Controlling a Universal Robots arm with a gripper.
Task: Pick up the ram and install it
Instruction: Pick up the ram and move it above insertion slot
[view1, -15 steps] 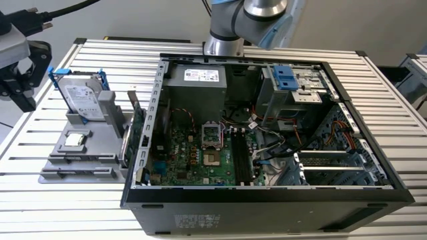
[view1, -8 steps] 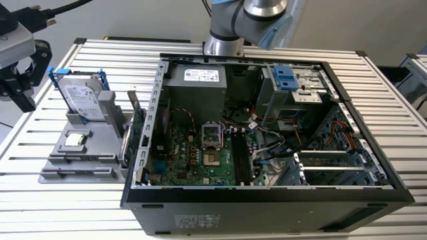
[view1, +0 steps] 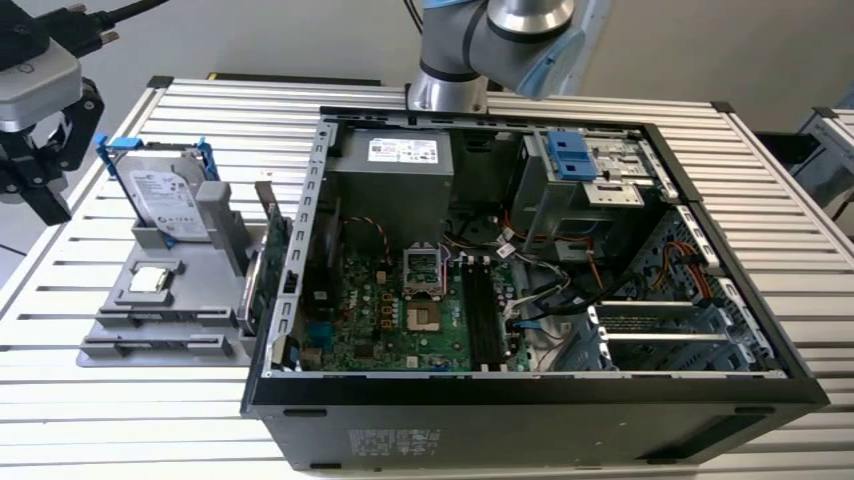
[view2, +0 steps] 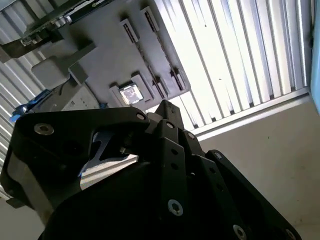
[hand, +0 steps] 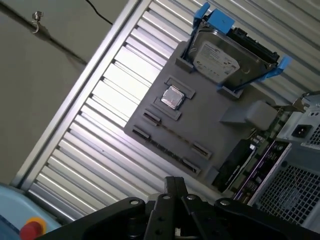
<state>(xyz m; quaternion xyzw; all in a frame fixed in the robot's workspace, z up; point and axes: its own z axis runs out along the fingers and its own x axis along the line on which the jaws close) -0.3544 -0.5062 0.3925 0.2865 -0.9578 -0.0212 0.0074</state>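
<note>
Nearest us in the exterior view, the open computer case (view1: 534, 425) lies on its side on the slatted aluminium tabletop (view1: 120, 420). Inside it the motherboard (view1: 374, 320) faces up. At three o'clock of its processor socket we see the memory slots as a long dark strip. We cannot tell whether the ram is seated in them.

At nine o'clock of the case, just beside its wall, the green expansion card (view1: 276, 255) stands on edge against the grey fixture tray (view1: 187, 280). A small square processor chip (hand: 173, 97) sits in a recess on that tray. Farther back on it the hard drive (view1: 167, 195) stands on edge in its blue frame.

At ten o'clock of the case, just beside the drive, hangs the gripper (view1: 47, 195). In both wrist views its fingers (hand: 171, 190) seem to meet at the tips, and we see nothing held between them. Farthest off, at twelve o'clock, the arm's base (view1: 447, 85) rises behind the case.
</note>
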